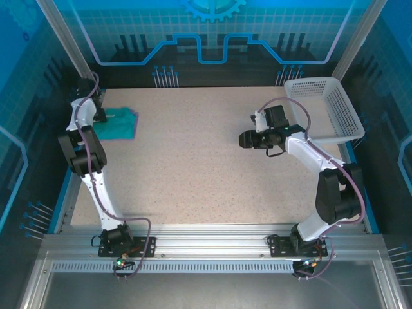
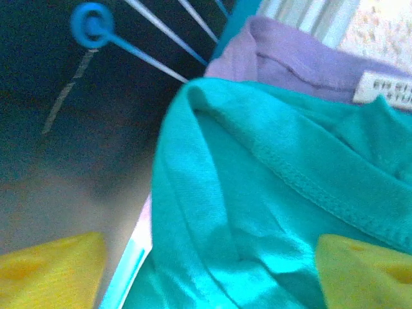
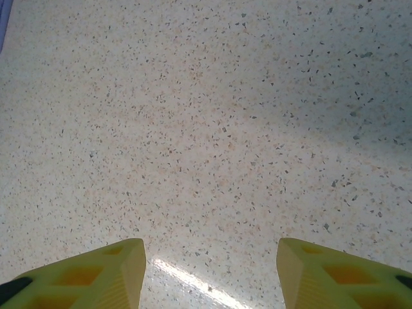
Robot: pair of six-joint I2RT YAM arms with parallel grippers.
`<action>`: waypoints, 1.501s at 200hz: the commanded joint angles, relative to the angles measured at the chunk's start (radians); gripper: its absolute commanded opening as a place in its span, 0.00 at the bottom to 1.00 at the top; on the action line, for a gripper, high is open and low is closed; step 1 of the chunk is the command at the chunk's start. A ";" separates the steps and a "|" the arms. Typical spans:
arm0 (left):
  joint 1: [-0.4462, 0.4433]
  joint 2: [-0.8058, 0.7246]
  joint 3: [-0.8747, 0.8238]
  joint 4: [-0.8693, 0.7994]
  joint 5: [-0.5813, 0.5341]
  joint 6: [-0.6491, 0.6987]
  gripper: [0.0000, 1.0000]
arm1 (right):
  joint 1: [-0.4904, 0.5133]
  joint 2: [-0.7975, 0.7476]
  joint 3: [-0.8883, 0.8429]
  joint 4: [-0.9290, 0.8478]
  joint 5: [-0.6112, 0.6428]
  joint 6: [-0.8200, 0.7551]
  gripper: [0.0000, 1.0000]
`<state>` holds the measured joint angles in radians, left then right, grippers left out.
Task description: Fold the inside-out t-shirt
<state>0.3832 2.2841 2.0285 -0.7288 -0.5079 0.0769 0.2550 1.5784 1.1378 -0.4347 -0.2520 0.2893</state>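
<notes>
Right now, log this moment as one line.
left claw: open over bunched teal-green soft cloth t-shirt | right claw: open, empty, above speckled tabletop | lavender-purple cloth garment: touching t-shirt

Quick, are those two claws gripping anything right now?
Left gripper: open, over the teal t-shirt, not gripping it.
Right gripper: open, empty, above the table.
</notes>
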 commanded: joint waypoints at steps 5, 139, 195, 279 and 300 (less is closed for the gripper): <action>-0.009 -0.218 -0.054 -0.003 -0.019 -0.139 0.92 | 0.012 -0.066 -0.011 -0.057 0.081 -0.029 0.58; -0.392 -1.271 -1.697 1.092 0.120 -0.338 0.99 | -0.025 -0.381 -0.625 0.758 0.756 -0.299 0.99; -0.405 -0.883 -1.682 1.586 0.192 -0.140 0.99 | -0.150 -0.232 -0.745 1.123 0.558 -0.256 1.00; -0.415 -0.735 -1.665 1.679 0.244 -0.109 0.99 | -0.167 -0.077 -0.723 1.220 0.474 -0.262 1.00; -0.416 -0.734 -1.665 1.681 0.244 -0.107 0.99 | -0.165 -0.077 -0.722 1.220 0.475 -0.265 1.00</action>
<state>-0.0238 1.5459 0.3470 0.9039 -0.2817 -0.0486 0.0895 1.5009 0.3992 0.7414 0.2348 0.0322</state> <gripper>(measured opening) 0.989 0.997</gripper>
